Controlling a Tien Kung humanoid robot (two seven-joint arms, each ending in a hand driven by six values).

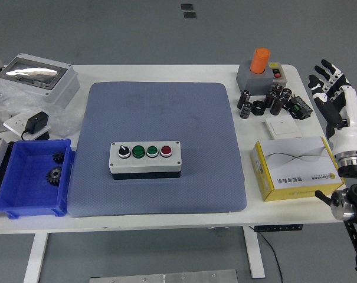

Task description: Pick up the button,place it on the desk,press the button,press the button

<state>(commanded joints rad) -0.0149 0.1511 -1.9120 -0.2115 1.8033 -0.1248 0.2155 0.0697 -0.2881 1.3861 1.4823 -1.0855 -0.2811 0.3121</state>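
Observation:
A grey button box [145, 158] lies on the blue-grey mat [160, 112], a little left of its middle. Its top carries a black knob, two green buttons and a red button [166, 151]. My right hand [327, 85] is raised at the table's right edge, past the yellow box, with the fingers spread and nothing in it. It is far from the button box. My left arm is out of view.
A yellow and white carton [294, 167] lies right of the mat. Behind it are a grey box with an orange cylinder [260, 69], several black capacitors [272, 100] and a white plate [281, 127]. A blue bin [30, 177] with gears and a grey enclosure [35, 78] stand at the left.

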